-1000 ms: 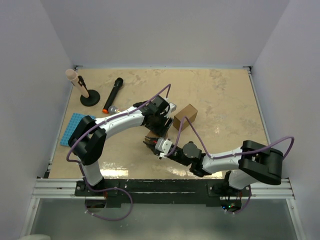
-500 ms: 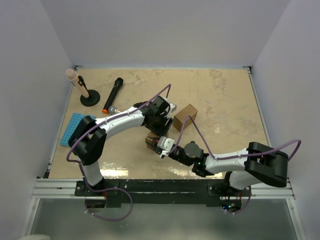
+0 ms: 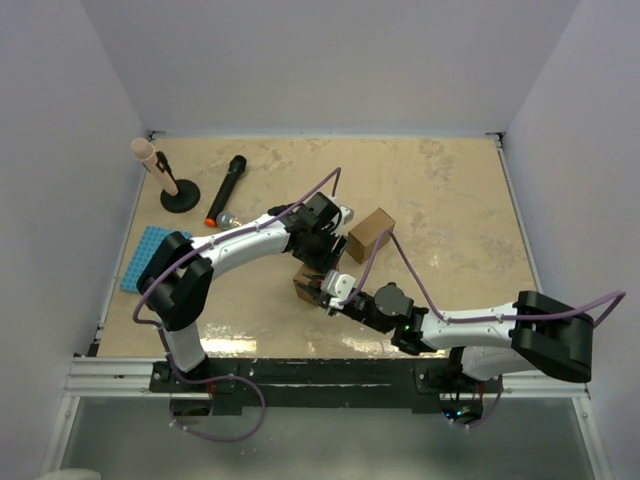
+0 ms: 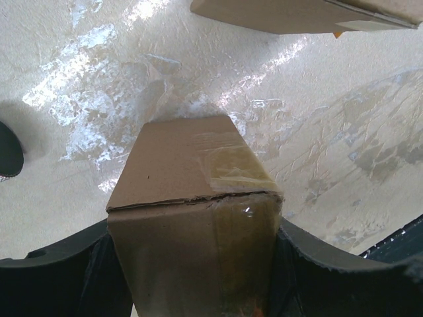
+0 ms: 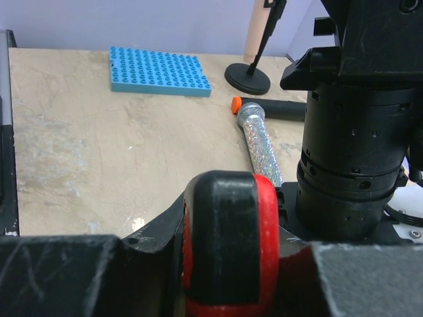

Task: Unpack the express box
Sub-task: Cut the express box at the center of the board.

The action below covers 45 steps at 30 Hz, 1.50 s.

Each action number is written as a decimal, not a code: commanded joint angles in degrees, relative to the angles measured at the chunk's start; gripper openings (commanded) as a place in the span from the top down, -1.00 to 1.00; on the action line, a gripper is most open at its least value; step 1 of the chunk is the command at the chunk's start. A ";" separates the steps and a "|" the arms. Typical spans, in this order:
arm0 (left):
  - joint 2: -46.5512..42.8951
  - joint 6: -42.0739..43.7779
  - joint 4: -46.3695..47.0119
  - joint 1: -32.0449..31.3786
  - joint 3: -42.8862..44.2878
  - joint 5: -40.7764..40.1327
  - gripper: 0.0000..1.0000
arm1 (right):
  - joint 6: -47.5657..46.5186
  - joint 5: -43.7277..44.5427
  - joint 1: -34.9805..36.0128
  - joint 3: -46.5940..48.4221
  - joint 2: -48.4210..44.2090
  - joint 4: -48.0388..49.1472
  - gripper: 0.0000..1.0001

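The taped box (image 4: 195, 218) runs off the bottom edge of the left wrist view, so its near end is unseen, as are the tips of the left gripper (image 4: 198, 284) clamping it. Beyond the taped box a second carton (image 4: 297, 12) is cut by the top edge. Left of the taped box a dark rounded shape (image 4: 8, 148) is sliced off and cannot be identified. In the right wrist view the left arm's black wrist (image 5: 357, 132) stands to the right of the microphone (image 5: 260, 148) handle. The red-and-black tool (image 5: 221, 211), pinched in the right gripper (image 5: 223, 290), runs off the bottom; its kind is unclear.
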 commanded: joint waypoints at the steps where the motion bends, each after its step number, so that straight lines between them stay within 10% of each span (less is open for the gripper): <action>1: 2.22 2.12 -3.72 0.85 -1.05 -2.51 1.00 | 2.34 1.41 0.26 -1.70 -1.82 -5.49 1.00; 45: 5.21 2.92 -8.46 1.03 1.24 -15.34 1.00 | 7.27 5.80 3.78 -2.40 -15.35 -19.29 1.00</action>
